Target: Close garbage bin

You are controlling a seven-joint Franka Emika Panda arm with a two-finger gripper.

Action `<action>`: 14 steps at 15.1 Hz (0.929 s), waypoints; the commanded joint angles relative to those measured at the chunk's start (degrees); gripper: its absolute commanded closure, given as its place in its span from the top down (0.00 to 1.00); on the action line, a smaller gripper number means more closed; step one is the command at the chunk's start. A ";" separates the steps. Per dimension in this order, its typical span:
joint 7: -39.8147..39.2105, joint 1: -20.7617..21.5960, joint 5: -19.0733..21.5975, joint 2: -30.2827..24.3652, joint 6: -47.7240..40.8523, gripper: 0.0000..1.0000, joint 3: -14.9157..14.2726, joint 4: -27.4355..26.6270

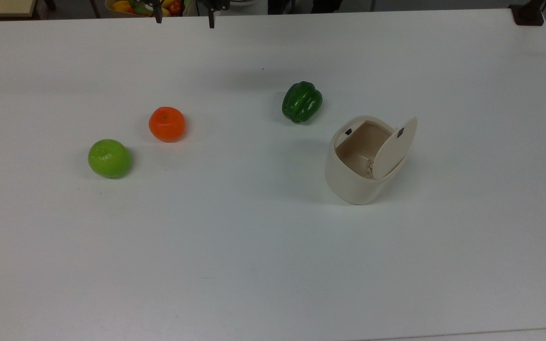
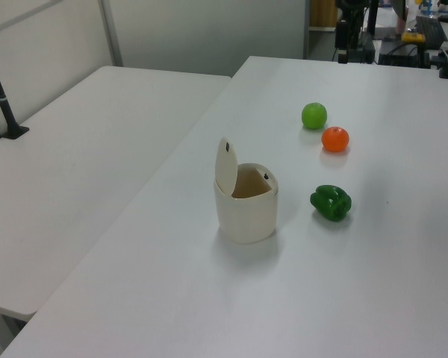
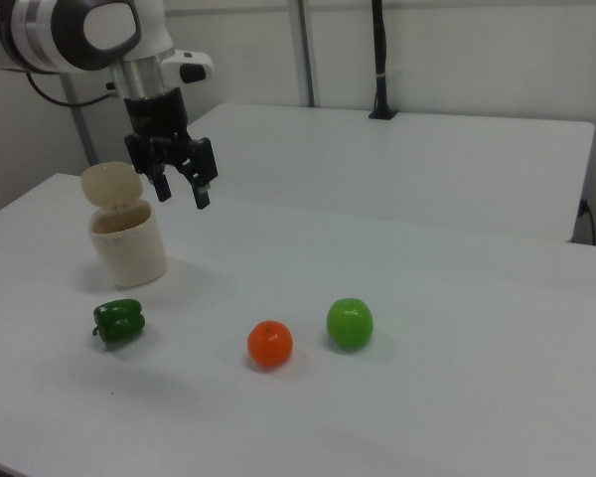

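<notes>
Pincer [image 3: 179, 182] hanging in upper left of right view, above worktop [image 3: 457, 328], fingers spread apart, holding nothing; fingertips also poking in at upper edge of top view [image 1: 184, 18].

Top view, left to right: green apple [image 1: 109, 158] at left-centre, orange [image 1: 167, 124] just up-right of it, green pepper [image 1: 302, 101] past centre, garbage bin [image 1: 356, 177] right of centre, near pepper but not touching. Lid [image 1: 395, 147] standing up on bin's right rim, small dark mark near its top edge; bin mouth open, pale scraps inside.

Left view: bin [image 2: 246, 212] mid-frame, lid [image 2: 225, 165] upright on its left rim.

Judged light, stiff, smooth plastic; likely to slide or tip if shoved sideways. No grasp needed: push lid's upper back face down toward opening, pressing gently, hinge doing the rest.
</notes>
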 commanded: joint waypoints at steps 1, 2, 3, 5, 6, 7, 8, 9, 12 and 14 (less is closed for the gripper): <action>-0.67 -0.58 -0.20 -1.02 0.17 0.49 0.17 -1.10; -0.67 -0.58 -0.20 -0.93 0.17 0.35 0.17 -1.10; -0.67 -0.58 -0.03 -0.93 0.25 0.12 0.17 -1.10; -0.67 -0.58 -0.03 -0.84 0.52 0.00 0.17 -1.10; -0.67 -0.49 -0.03 -0.75 0.52 0.00 0.17 -1.10; -0.67 -0.32 -0.03 -0.67 1.13 0.00 0.17 -1.10; -0.67 -0.32 0.15 -0.32 2.70 0.00 0.25 -1.10; -0.67 -0.14 0.32 0.56 4.37 0.00 0.25 -1.01; -0.23 0.30 0.76 3.10 8.24 0.00 0.43 0.22; 0.29 0.65 2.34 4.43 12.80 0.00 0.96 0.22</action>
